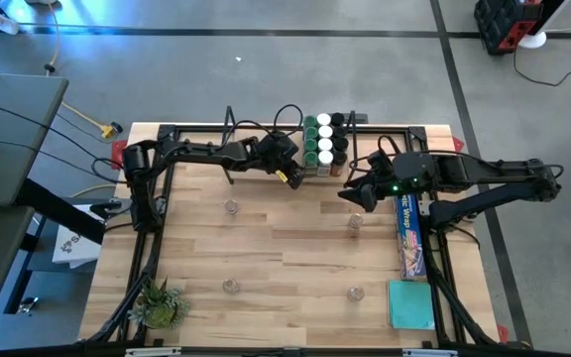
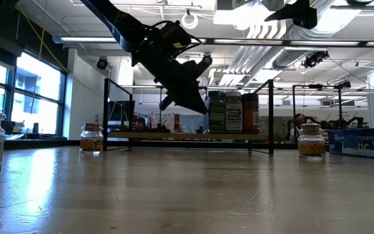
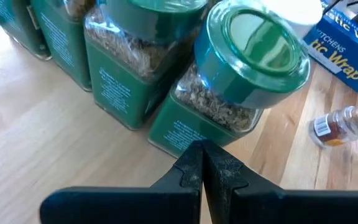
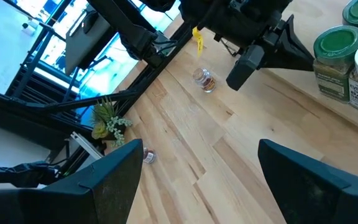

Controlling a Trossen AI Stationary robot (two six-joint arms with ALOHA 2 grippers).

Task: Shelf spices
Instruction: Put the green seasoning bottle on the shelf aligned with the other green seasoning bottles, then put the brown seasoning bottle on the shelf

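On the shelf [image 1: 385,134] at the table's far edge stand several spice jars [image 1: 323,142] with green, white and dark lids, in rows on its pale board [image 2: 174,136]. My left gripper [image 1: 298,176] is shut, slanting down from the table's left, its tips [image 3: 202,155] at the foot of the nearest green-lidded jar [image 3: 229,87]. To the right of the jars my right gripper [image 1: 355,193] hangs open [image 4: 194,174] above the table, holding nothing. Loose jars [image 1: 231,206] [image 1: 355,223] [image 1: 230,286] stand on the tabletop. My left gripper's shut fingertips [image 3: 191,163] stand right at the lower wall [image 3: 179,134] of the nearest green-lidded jar, coming at it slanting down from the table's left. I cannot tell whether they touch it. The jar stands on the shelf board.
A long blue plastic-wrap box [image 1: 409,233] lies along the right edge, with a teal flat thing [image 1: 409,302] near the front right corner. A small spiky plant [image 1: 159,302] sits at the front left. Another loose jar [image 1: 355,293] stands toward the front.
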